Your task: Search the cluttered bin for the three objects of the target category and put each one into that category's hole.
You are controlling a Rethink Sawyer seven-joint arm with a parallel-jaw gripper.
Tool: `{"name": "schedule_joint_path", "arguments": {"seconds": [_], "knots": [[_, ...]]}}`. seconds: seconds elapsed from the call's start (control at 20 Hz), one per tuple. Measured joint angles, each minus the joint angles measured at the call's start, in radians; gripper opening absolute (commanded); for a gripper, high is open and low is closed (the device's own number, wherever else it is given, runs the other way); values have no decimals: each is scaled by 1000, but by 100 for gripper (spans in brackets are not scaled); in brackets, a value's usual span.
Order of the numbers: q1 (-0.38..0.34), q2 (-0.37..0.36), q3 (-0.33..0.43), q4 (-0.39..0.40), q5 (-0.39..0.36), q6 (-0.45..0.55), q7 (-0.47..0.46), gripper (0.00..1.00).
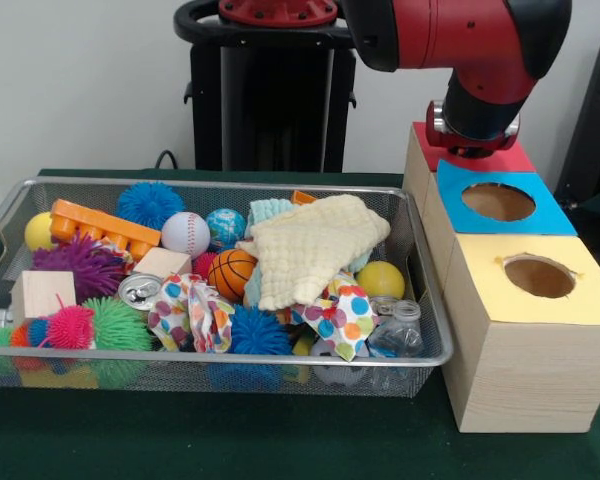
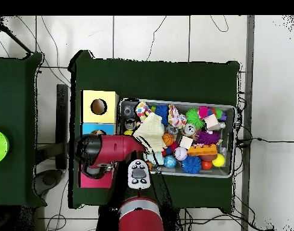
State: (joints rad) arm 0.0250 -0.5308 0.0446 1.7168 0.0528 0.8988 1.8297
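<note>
The large rectangular silver wire-mesh basket [image 1: 40, 190] fills the left and centre of the front view on the dark green table [image 1: 280, 440], its long axis running left to right across the frame; in the overhead view it lies right of centre, long side again horizontal. It is heaped full: a cream muslin cloth [image 1: 315, 245] draped over the middle, a small orange basketball [image 1: 230, 272], a white baseball [image 1: 185, 233], a blue spiky rubber ball [image 1: 150, 203], a purple spiky ball [image 1: 80, 265], an orange toy brick [image 1: 100, 225], polka-dot fabric scraps [image 1: 345, 315] and a clear plastic bottle [image 1: 400, 335]. No toy animal figure can be made out in either view; any that remain are probably buried under the cloth and clutter, so their heading cannot be told. At the right of the front view three wooden boxes stand in a row receding toward the upper left: the yellow-topped box [image 1: 530, 330] nearest, the blue-topped box [image 1: 495, 205] behind it, the red-topped box [image 1: 480, 158] farthest. The red and black arm [image 1: 460, 40] hangs over the red-topped box, and its lower end hides the pincer, so I cannot tell whether it is wide, narrow or holding anything. How many figures are already posted cannot be judged; searching the basket appears to remain.
</note>
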Motion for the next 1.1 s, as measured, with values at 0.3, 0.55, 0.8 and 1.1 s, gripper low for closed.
{"name": "schedule_joint_path", "arguments": {"seconds": [0.3, 0.55, 0.8, 1.1], "knots": [[0, 0, 4, 24, 0, -54, 0, 0], [2, -3, 10, 60, 3, -143, 0, 100], [19, -12, 14, 91, 3, -168, 0, 100], [22, -18, 15, 118, 3, -209, 0, 100]]}}
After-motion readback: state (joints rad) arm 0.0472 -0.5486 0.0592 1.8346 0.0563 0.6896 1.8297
